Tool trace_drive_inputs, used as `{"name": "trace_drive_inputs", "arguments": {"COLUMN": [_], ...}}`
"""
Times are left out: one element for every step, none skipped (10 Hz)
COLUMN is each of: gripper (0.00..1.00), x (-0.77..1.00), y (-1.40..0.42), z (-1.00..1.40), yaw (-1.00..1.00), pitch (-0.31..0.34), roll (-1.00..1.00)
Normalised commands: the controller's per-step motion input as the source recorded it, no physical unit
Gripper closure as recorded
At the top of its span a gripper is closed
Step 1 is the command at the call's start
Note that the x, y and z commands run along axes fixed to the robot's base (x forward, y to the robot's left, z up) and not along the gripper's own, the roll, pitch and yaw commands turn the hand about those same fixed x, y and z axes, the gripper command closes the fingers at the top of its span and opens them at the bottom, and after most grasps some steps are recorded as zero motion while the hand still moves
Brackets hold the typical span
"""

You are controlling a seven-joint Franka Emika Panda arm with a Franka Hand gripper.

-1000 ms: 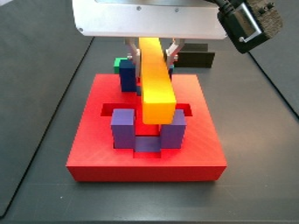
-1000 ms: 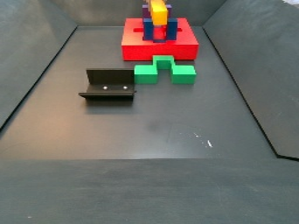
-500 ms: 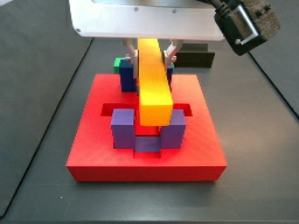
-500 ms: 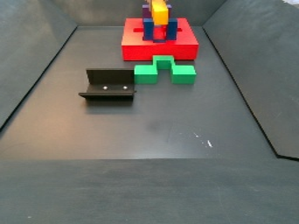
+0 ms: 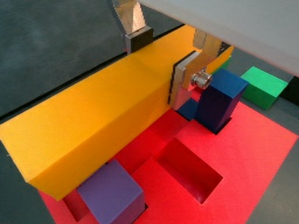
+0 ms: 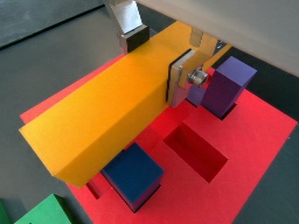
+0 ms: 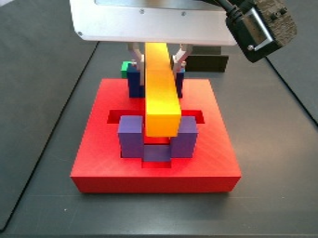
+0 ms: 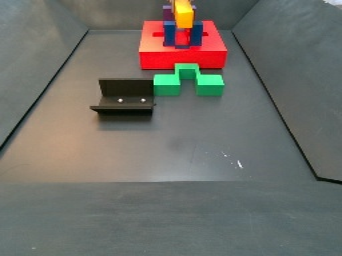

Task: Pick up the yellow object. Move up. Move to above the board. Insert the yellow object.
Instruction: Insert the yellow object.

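Note:
My gripper [image 7: 163,48] is shut on the yellow object [image 7: 163,88], a long yellow bar with orange sides, held lengthwise over the board [image 7: 155,167]. The bar's front end hovers above two purple blocks [image 7: 130,136] on the red slab. In both wrist views the silver fingers [image 5: 187,77] [image 6: 183,77] clamp the bar [image 5: 105,122] [image 6: 111,109] across its width, with the gripper [image 5: 162,61] [image 6: 158,61] above the board [image 5: 239,153] [image 6: 251,131]. An open slot [image 5: 193,171] [image 6: 198,150] lies beside the bar. A blue block [image 5: 219,98] [image 6: 138,173] stands near the fingers. In a side view the bar [image 8: 182,14] stands over the board [image 8: 183,46].
A green piece [image 8: 189,78] lies on the grey floor beside the board; it also shows in the wrist views [image 5: 267,85] [image 6: 41,214]. The fixture [image 8: 123,97] stands on the floor away from the board. Dark walls enclose the floor.
The gripper has shifted the yellow object slightly, and its front end is still above the purple blocks. Nothing else has moved.

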Motion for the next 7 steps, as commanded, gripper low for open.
{"name": "trace_drive_inputs", "arguments": {"gripper": [1.00, 1.00, 1.00, 1.00, 1.00, 1.00, 1.00], "x": [0.02, 0.01, 0.01, 0.03, 0.17, 0.32, 0.35], "y": [-0.05, -0.05, -0.04, -0.03, -0.06, -0.09, -0.11], "z": [-0.12, -0.11, -0.11, -0.11, -0.09, -0.12, -0.16], "yaw": [-0.06, -0.05, -0.02, 0.00, 0.00, 0.00, 0.00], "pitch": [0.079, 0.081, 0.079, 0.070, 0.084, 0.114, 0.106], "roll": [0.20, 0.19, 0.19, 0.18, 0.14, 0.13, 0.13]}}
